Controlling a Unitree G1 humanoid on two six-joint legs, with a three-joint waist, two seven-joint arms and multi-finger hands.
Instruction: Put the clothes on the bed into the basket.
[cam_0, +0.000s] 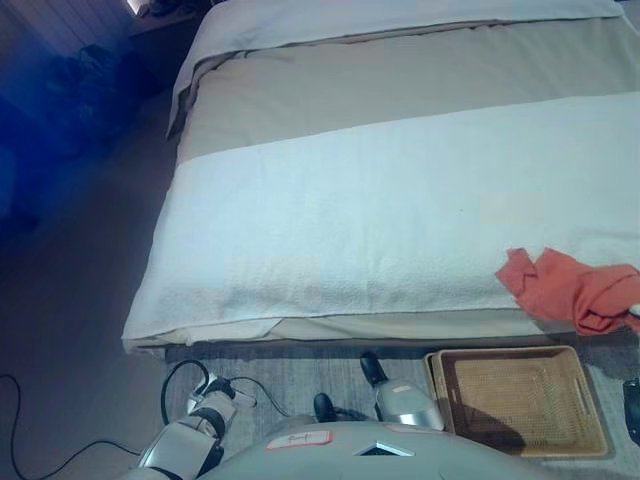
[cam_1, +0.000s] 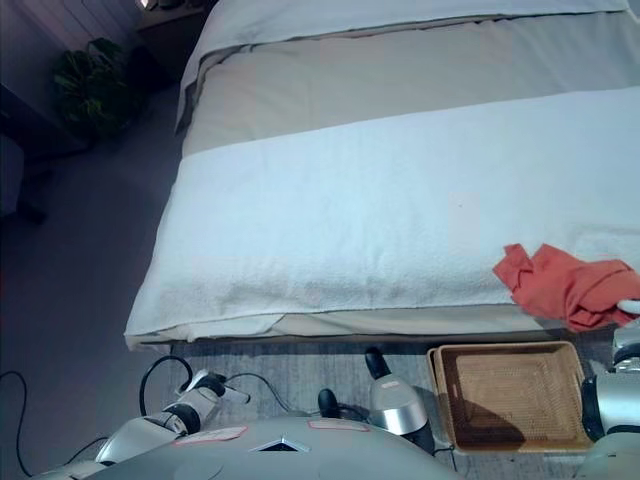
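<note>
An orange-red garment (cam_0: 573, 288) hangs crumpled from my right hand at the bed's front right corner, partly over the edge. Just below it on the floor stands a shallow wicker basket (cam_0: 575, 433), with nothing in it. My right hand (cam_1: 628, 330) only peeks in at the right border of the right eye view, beside the garment's lower right end and above the basket's right side. Most of it is cut off. My left hand (cam_0: 214, 397) hangs low at the lower left, over the floor in front of the bed, fingers relaxed and holding nothing.
The bed (cam_0: 330, 240) fills most of the view, its near edge running across the lower part, with a beige band (cam_0: 400, 85) further back. A grey rug (cam_0: 290, 370) lies before it. A potted plant (cam_1: 92, 82) stands far left by the wall.
</note>
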